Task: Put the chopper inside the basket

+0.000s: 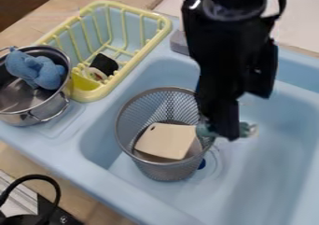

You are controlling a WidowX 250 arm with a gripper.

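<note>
Gripping one chopper (167, 141), your black gripper (230, 131) has its fingers closed on the teal handle; cream blade over one grey mesh basket (163, 172), in blue sink (268, 172).

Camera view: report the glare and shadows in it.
Camera view: bright glints on the steel pot and near the top of the black arm, whose lower part is too dark to show much detail; same view: only soft shading inside the blue sink, no hard-edged shadow standing out there, and the cream board fairly evenly lit.
</note>
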